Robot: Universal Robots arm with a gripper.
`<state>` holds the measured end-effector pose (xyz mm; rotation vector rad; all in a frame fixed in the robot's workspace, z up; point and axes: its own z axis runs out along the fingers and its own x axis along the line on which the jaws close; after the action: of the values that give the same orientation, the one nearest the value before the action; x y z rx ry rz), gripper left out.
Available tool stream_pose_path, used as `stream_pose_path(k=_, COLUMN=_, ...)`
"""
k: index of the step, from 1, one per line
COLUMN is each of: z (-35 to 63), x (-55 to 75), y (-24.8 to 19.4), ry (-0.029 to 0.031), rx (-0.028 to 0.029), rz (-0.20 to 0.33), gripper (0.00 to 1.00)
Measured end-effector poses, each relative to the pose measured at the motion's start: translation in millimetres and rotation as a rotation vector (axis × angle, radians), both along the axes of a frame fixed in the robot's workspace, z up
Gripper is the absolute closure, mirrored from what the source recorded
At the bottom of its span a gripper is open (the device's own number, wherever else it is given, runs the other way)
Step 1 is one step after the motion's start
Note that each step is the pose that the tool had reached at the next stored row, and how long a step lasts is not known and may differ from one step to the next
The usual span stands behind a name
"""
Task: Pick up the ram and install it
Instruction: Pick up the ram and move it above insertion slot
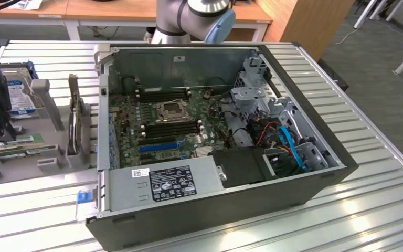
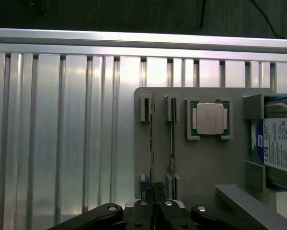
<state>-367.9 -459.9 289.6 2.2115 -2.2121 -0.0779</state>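
Looking down from the wrist, the gripper (image 2: 153,190) is nearest, its two dark fingers (image 2: 145,191) pressed together on the thin edge of the ram (image 2: 153,143). The ram is a slim green stick seen edge-on, held above its empty slot in a grey holder (image 2: 205,163), with its middle between the fingers and neither end in a bracket. Just beside it, a second memory stick (image 2: 171,143) stands parallel in its own slot. Beyond that, a square silver processor chip (image 2: 210,118) lies flat in a framed pocket of the holder, and a blue-and-silver hard drive (image 2: 280,143) sits in the holder's end bay. The holder rests on a ribbed aluminium table (image 2: 62,143). In the exterior view, an open computer case (image 1: 257,205) lies on the table just beside the holder, toward the exterior view's right. Inside, its green motherboard (image 1: 128,142) faces up, with rows of black memory slots (image 1: 170,127) on either side of the processor socket (image 1: 170,110).
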Motion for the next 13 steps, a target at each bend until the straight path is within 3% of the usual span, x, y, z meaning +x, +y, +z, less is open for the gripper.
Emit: stream_pose_path(k=13, z=7.6, x=0.1, y=0.0, ry=-0.0001, rx=0.0003, rz=0.0, gripper=0.89)
